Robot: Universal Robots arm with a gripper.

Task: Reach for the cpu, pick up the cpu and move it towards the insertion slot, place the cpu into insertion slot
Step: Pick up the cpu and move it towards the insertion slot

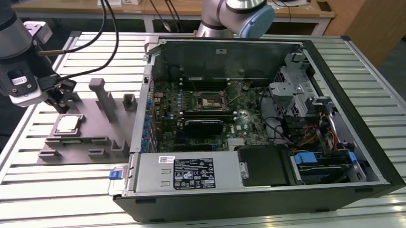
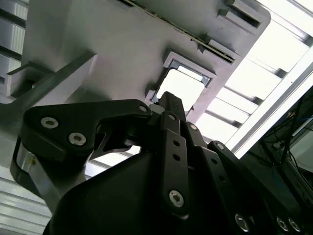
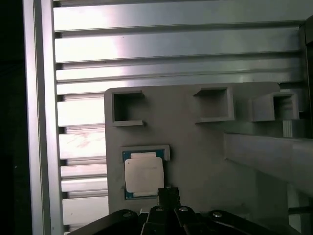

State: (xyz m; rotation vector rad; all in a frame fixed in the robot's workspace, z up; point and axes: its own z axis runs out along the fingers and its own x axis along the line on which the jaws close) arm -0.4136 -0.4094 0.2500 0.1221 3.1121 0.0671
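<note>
The cpu (image 1: 68, 124) lies flat in a recess of the grey fixture block (image 1: 95, 114), at the exterior view's left. Its pale square top (image 3: 143, 175) shows in the first wrist view, and as a bright patch (image 2: 183, 88) in the second wrist view. My gripper (image 1: 62, 100) hangs just above the fixture, a little behind the cpu and apart from it. Both wrist views show its tips (image 3: 167, 193) (image 2: 168, 100) together with nothing between them. The insertion slot (image 1: 208, 102), a silvery square frame with a dark centre, sits on the motherboard inside the open computer case.
The open computer case (image 1: 355, 156) takes up the middle and the exterior view's right, with cables, a drive cage and a power supply (image 1: 190, 173) inside. Upright posts (image 1: 101, 97) rise from the fixture beside the gripper. All of it rests on a slatted aluminium table (image 1: 63, 190).
</note>
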